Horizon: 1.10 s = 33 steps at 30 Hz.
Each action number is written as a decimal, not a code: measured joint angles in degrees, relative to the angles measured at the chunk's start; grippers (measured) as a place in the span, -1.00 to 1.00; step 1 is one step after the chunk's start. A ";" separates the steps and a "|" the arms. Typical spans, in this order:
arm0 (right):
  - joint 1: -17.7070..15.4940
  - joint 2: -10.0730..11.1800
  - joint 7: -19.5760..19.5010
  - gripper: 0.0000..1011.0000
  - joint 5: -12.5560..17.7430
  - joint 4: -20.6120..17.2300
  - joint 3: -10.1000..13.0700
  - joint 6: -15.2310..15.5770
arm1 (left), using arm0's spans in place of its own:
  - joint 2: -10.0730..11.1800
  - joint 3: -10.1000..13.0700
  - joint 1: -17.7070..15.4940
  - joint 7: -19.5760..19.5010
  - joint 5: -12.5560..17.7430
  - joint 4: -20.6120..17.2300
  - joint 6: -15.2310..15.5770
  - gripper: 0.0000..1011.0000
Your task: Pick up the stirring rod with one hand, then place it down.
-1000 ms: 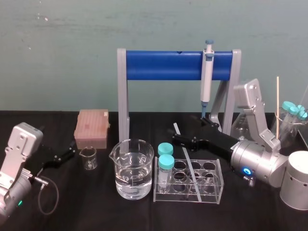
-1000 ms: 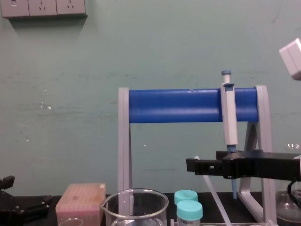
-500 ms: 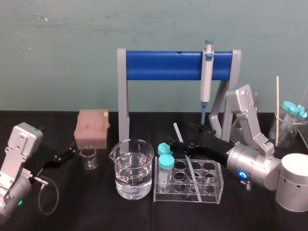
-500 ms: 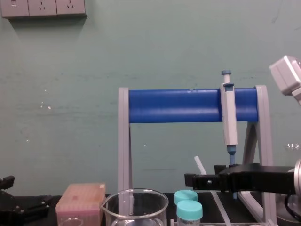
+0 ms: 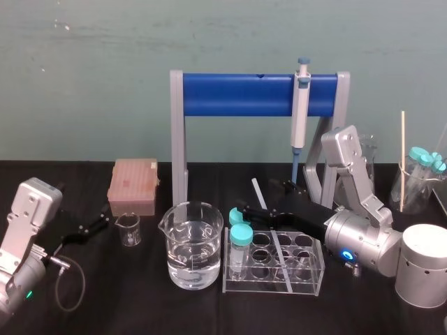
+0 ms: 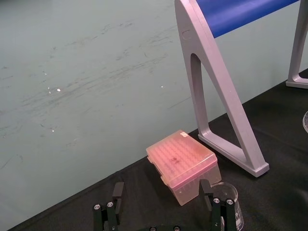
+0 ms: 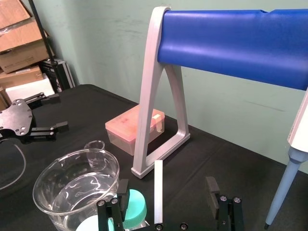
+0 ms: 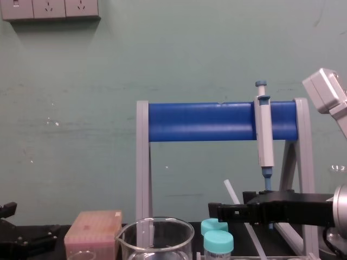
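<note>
Pretty cramped around the stirring rod [image 5: 258,189]. It stands tilted in the clear tube rack [image 5: 311,278], with its top end leaning back toward the pipette stand [image 5: 237,95]. Two teal-capped tubes [image 5: 241,236] sit just beside it on the left, and the big beaker of water [image 5: 192,244] is right past those. The pipette [image 5: 300,112] hangs off the stand's blue bar, its tip behind the rod and off to the right.

The real free room is the bare black table [image 5: 140,310] in front of the beaker. There's also a smaller patch between the stand's legs, behind the beaker.

The right hand [image 5: 262,197] comes in from the right, its black forearm nearly level and low over the back of the rack. The silver link behind it angles up by the stand's right leg. The hand is released and spread wide. In the right wrist view the rod rises about mid-gap, clear of both fingers [image 7: 111,214], and one finger ends up right next to the teal caps.

The left hand [image 5: 89,227] sits low at the left side of the table, next to a small empty beaker [image 5: 128,229], also spread wide and holding nothing.
</note>
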 joint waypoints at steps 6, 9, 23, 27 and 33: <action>-0.01 0.01 0.00 0.98 0.12 0.00 0.05 0.03 | 0.00 0.00 0.00 0.00 0.00 0.00 0.00 0.98; -0.02 0.02 0.00 0.89 0.19 0.00 0.07 0.08 | 0.00 0.00 0.00 0.00 0.00 0.00 0.00 0.98; -0.04 0.02 -0.03 0.18 0.31 -0.03 0.16 0.21 | 0.00 0.00 0.00 0.00 0.00 0.00 0.00 0.98; -0.04 0.02 -0.04 -0.08 0.33 -0.03 0.16 0.25 | 0.00 0.00 0.00 0.00 0.00 0.00 0.00 0.98; -0.04 0.02 -0.04 -0.48 0.37 -0.03 0.16 0.28 | 0.00 0.00 0.00 0.00 0.00 0.00 0.00 0.98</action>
